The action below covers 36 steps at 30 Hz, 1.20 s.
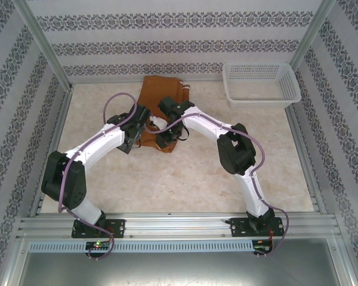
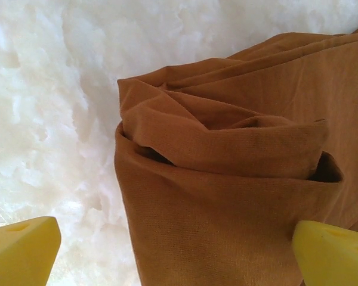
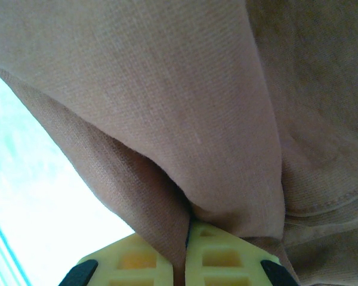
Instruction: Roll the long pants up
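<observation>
Long pants (image 1: 161,95) lay 12-to-6. My right pincer (image 3: 187,253) was clamped on their near fold; my left pincer (image 2: 176,256) gaped at its 9 o'clock.

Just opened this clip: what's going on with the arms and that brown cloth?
Two robot arms are working on the long pants, which lie bunched at the far middle of the table. The right gripper is shut on a fold of the cloth. The left gripper is open, its yellow fingers on either side of a loosely rolled end. The white basket stands apart at the far right.
</observation>
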Available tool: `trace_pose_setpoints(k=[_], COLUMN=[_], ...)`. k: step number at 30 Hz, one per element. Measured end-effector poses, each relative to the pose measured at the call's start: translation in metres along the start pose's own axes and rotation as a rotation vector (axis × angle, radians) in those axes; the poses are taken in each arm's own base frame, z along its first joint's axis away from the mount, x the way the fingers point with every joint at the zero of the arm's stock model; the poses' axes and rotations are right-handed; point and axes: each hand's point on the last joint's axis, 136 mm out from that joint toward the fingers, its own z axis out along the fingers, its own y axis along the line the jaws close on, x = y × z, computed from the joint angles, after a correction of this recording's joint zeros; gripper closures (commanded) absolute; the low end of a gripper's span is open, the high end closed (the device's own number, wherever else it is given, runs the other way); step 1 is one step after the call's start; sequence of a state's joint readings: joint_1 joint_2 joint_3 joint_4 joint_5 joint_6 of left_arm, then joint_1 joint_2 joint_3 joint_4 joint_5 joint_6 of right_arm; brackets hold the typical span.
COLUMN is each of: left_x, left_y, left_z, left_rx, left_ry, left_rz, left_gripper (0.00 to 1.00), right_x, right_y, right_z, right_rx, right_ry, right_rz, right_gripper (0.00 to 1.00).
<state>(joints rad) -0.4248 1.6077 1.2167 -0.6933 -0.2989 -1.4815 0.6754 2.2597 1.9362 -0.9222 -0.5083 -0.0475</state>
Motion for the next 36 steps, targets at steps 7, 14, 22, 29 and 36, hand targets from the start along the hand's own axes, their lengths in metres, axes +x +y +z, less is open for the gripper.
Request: trace_pose_setpoints(k=[7, 14, 22, 29, 36], left_x=[0.005, 0.015, 0.016, 0.02, 0.021], left_y=[-0.001, -0.006, -0.016, -0.016, -0.012], left_z=[0.025, 0.042, 0.06, 0.066, 0.069], left_rx=[-0.005, 0.006, -0.002, -0.026, -0.047], left_ry=[-0.027, -0.03, -0.061, -0.057, -0.047], left_rz=[-0.023, -0.042, -0.007, 0.033, 0.041], left_gripper=[0.0, 0.0, 1.0, 1.0, 1.0], right_x=[0.001, 0.002, 0.001, 0.008, 0.059], right_y=[0.004, 0.007, 0.007, -0.005, -0.025], right_z=[-0.004, -0.011, -0.016, -0.013, -0.03], right_rx=[-0.057, -0.125, -0.169, -0.124, 0.206], right_ry=[0.002, 0.011, 0.01, 0.019, 0.024], right_rz=[0.065, 0.149, 0.228, 0.256, 0.139], right_gripper=[1.0, 1.0, 1.0, 0.28, 0.22])
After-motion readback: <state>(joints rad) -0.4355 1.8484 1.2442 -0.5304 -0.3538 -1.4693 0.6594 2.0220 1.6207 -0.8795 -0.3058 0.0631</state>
